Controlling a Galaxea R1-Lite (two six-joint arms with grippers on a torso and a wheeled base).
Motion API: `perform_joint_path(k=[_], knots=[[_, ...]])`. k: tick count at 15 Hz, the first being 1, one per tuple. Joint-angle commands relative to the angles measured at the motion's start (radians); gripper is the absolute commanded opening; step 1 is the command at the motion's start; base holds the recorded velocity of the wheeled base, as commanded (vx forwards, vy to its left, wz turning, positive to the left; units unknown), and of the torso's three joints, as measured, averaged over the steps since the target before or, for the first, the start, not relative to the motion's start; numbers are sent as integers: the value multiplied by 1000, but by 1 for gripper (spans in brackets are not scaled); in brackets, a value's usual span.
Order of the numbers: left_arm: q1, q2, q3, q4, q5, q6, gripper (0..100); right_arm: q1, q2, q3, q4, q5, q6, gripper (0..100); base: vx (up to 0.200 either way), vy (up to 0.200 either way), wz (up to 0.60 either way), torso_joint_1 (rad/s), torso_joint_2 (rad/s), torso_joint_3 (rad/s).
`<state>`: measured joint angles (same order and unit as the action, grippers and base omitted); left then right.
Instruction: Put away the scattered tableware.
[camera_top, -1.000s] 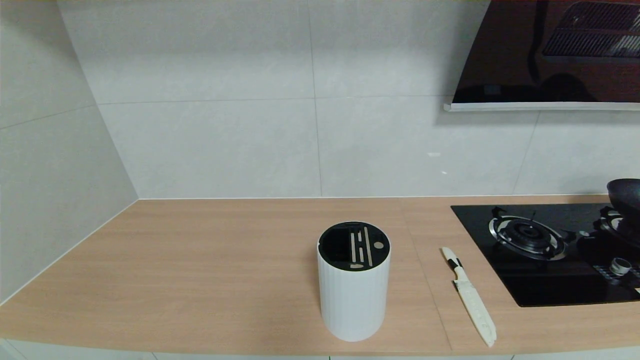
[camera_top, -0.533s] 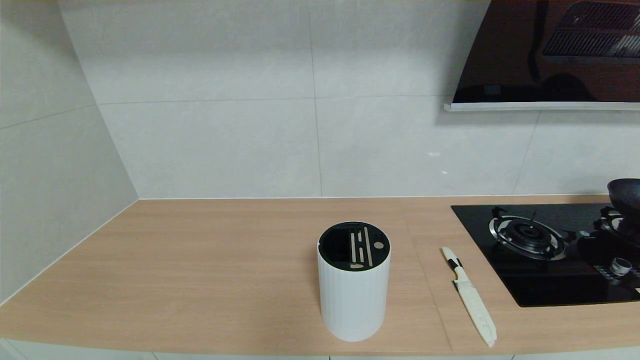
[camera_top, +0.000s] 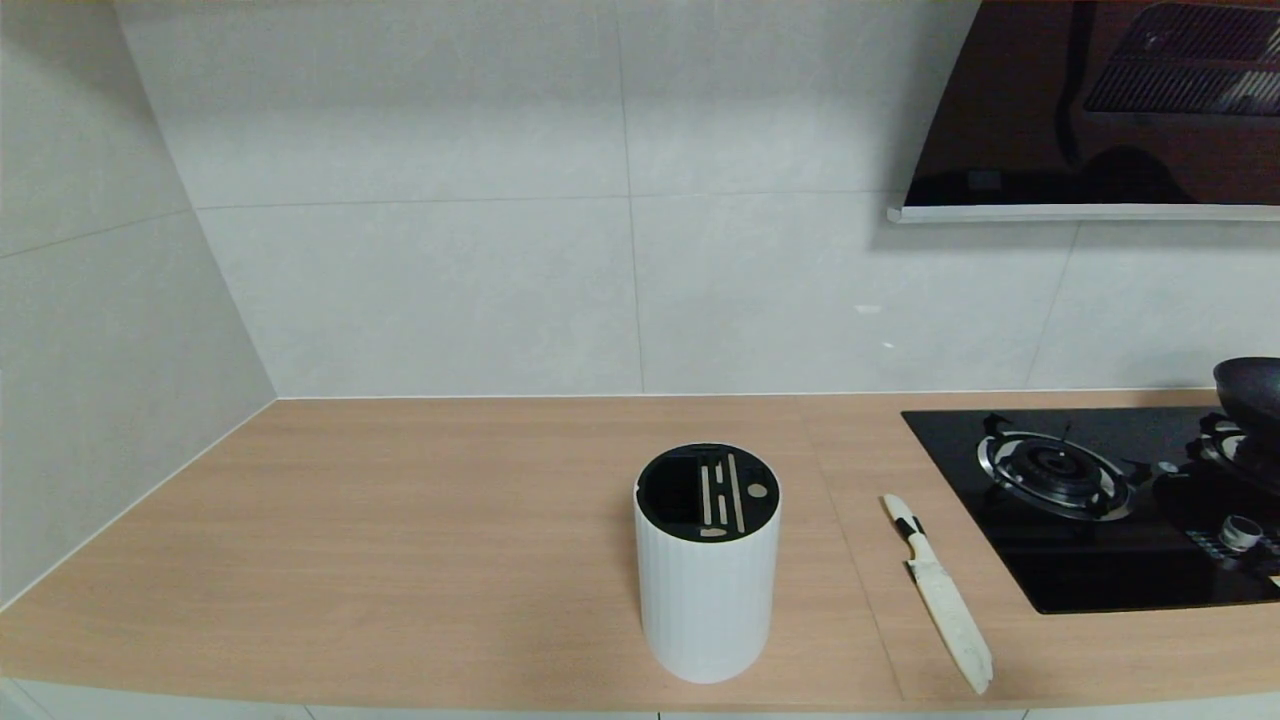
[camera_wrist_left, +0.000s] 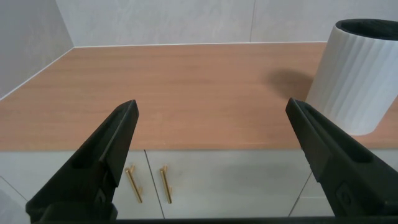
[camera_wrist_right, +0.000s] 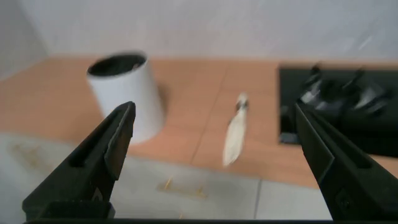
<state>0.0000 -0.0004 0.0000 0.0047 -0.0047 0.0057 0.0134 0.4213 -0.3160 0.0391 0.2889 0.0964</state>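
The right pincer (camera_wrist_right: 212, 111) hangs in front of the wooden surface (camera_wrist_right: 56, 99), its 2 dark fingers (camera_wrist_right: 99, 155) spread wide apart with nothing between them. On the surface a white holder (camera_wrist_right: 124, 93) with a black top stands upright. A pale knife (camera_wrist_right: 236, 134) lies flat between the holder and a black stove (camera_wrist_right: 339, 106), touching neither. A pale wall (camera_wrist_right: 205, 28) rises behind.

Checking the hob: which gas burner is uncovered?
The gas burner nearer the white ribbed holder; the other burner, at the right edge, sits under a black pan.
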Motion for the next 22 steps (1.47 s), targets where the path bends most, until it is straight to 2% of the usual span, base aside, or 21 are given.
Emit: perform_joint_path(k=[1, 3, 4, 5, 6, 7, 10, 15, 17, 18, 19, 22], knots=[[0, 0, 0, 0, 0, 0, 100, 68, 525, -152, -58, 38, -1, 100, 0, 0, 0, 0, 0, 0], [0, 0, 0, 0, 0, 0, 100, 86, 689, -183, -130, 29, -1, 100, 0, 0, 0, 0, 0, 0], [0, 0, 0, 0, 0, 0, 100, 131, 824, -204, -196, -5, -1, 100, 0, 0, 0, 0, 0, 0], [0, 0, 0, 0, 0, 0, 100, 137, 864, -210, -216, -24, -1, 100, 0, 0, 0, 0, 0, 0], [0, 0, 0, 0, 0, 0, 100, 160, 998, -222, -294, -91, -1, 100, 0, 0, 0, 0, 0, 0], [0, 0, 0, 0, 0, 0, 100, 168, 1036, -227, -321, -109, -1, 100, 0, 0, 0, 0, 0, 0], [0, 0, 0, 0, 0, 0, 100, 183, 1314, -259, -533, -175, -3, 100, 0, 0, 0, 0, 0, 0], [0, 0, 0, 0, 0, 0, 100, 186, 1573, -344, -591, -294, -23, 100, 0, 0, 0, 0, 0, 0], [0, 0, 0, 0, 0, 0, 100, 197, 1622, -345, -616, -306, -30, 100, 0, 0, 0, 0, 0, 0], [0, 0, 0, 0, 0, 0, 100, 200, 1700, -342, -713, -333, -32, 100, 0, 0, 0, 0, 0, 0], [0, 0, 0, 0, 0, 0, 100, 209, 1731, -339, -754, -349, -32, 100, 0, 0, 0, 0, 0, 0], [0, 0, 0, 0, 0, 0, 100, 214, 1820, -345, -820, -401, -33, 100, 0, 0, 0, 0, 0, 0]])
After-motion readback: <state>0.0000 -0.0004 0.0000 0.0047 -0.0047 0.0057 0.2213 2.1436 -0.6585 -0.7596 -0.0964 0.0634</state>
